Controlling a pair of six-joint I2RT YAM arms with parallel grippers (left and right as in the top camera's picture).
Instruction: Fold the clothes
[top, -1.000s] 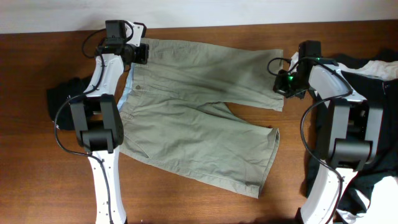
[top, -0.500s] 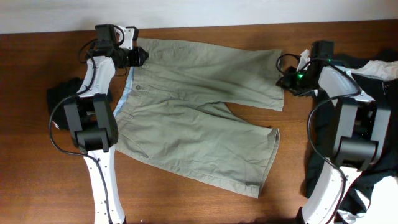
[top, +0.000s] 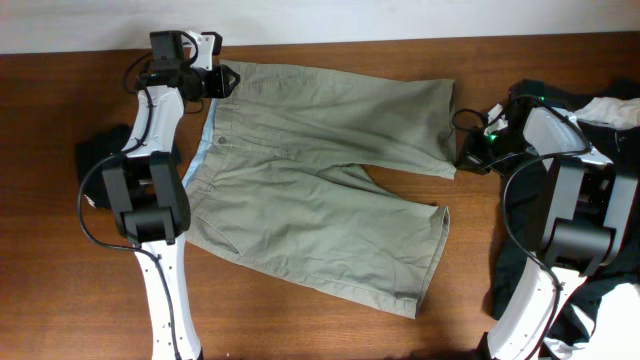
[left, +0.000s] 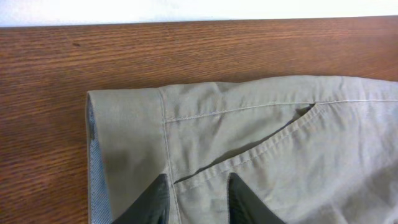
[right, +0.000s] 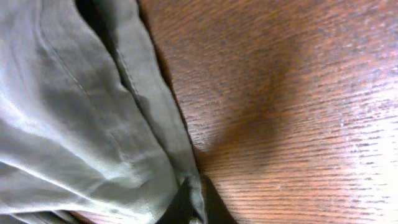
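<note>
The khaki shorts (top: 310, 170) lie spread flat on the wooden table, waistband to the left with its pale blue inner side (top: 203, 150) showing. My left gripper (top: 226, 80) is at the waistband's far corner. In the left wrist view it (left: 198, 198) is open, with the fingers (left: 155, 202) astride the flat waistband fabric (left: 261, 137) by a pocket seam. My right gripper (top: 470, 157) is at the near end of the far leg's hem. In the right wrist view it (right: 198, 205) is just starting to open at the hem edge (right: 149, 106).
A black garment (top: 100, 155) lies at the left beside the left arm. Black and white garments (top: 600, 110) are heaped at the right edge, behind and under the right arm. The table's far edge meets a white wall (top: 400, 18).
My right gripper has moved toward me along the far leg's hem and is now starting to open at its edge. My left gripper has shifted slightly at the waistband corner.
</note>
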